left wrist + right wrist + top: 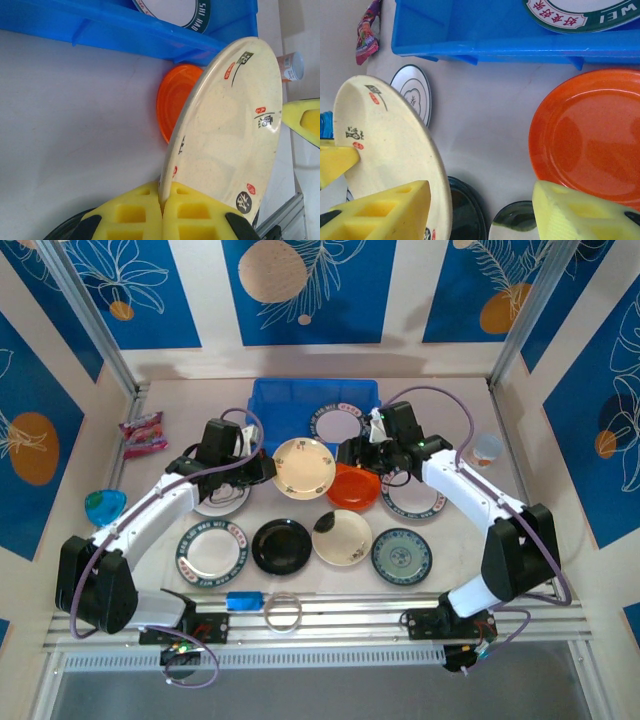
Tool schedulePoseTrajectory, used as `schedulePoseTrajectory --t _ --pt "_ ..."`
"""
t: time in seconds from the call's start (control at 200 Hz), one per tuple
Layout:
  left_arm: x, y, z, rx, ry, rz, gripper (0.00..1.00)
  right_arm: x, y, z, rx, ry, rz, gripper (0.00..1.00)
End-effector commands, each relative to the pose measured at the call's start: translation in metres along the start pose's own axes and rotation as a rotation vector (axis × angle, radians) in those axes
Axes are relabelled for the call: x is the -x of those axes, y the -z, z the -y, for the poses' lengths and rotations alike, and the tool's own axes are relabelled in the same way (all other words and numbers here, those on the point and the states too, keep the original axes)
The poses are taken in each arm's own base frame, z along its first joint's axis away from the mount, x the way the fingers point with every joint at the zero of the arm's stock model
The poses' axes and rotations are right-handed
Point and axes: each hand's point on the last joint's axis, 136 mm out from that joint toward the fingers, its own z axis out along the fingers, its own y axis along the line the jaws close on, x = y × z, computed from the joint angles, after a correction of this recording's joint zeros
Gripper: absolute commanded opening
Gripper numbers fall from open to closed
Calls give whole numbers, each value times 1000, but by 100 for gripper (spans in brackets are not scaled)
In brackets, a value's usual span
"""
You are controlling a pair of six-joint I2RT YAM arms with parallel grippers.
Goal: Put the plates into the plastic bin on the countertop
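Observation:
My left gripper (pixel 268 468) (pixel 162 197) is shut on the rim of a cream plate (pixel 304 467) (pixel 225 140) (pixel 385 150), holding it tilted above the countertop (pixel 75 125) just in front of the blue plastic bin (pixel 290 400) (pixel 125 30) (pixel 495 30). One plate with a red-and-dark rim (pixel 336 423) (pixel 580 15) lies in the bin. My right gripper (pixel 350 452) (pixel 480 210) stands open beside the cream plate, above the orange plate (pixel 352 486) (pixel 585 140) (pixel 175 105), nothing clamped between its fingers.
Several plates lie on the countertop: rimmed white (pixel 213 550), black (pixel 281 545), cream (pixel 341 537), teal (pixel 401 556), another rimmed one (pixel 411 497) under the right arm. A pink packet (pixel 143 433), a clear ring (pixel 283 610), a small blue lid (pixel 244 600) and a cup (pixel 487 448) stand around.

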Motion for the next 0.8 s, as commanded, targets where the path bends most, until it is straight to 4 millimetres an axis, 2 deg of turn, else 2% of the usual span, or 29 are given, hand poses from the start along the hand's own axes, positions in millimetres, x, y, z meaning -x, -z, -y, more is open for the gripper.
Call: schedulePoseTrajectory --t 0.0,0.15,0.245,0.325,0.42,0.535,0.55,0.59,0.625,0.695,0.795 --pt "6 6 21 -76 -41 24 0 1 6 -22 46 44 -1 57" --pt "7 4 28 -120 -38 23 0 -6 -8 -29 84 55 -49 56" --pt "8 2 29 -128 -39 20 0 -8 -15 -34 117 56 -66 49" --pt "7 -2 27 -132 -35 15 0 -8 -19 -36 126 51 -76 37" --pt "6 -6 25 -131 -26 10 0 -6 -21 -34 118 47 -74 0" --pt "7 -8 18 -104 -25 14 0 3 -21 -35 114 47 -55 0" --pt "7 -8 17 -96 -29 17 9 4 -21 -36 114 46 -53 0" --pt "12 -6 12 -64 -35 38 42 11 -21 -36 115 49 -45 0" --pt "17 -3 5 -33 -42 65 55 17 -22 -38 115 55 -36 0" --pt "33 6 -12 34 -38 125 69 35 -26 -41 106 60 -19 0" --pt "56 21 -42 169 -38 203 74 65 -35 -42 59 61 8 0"
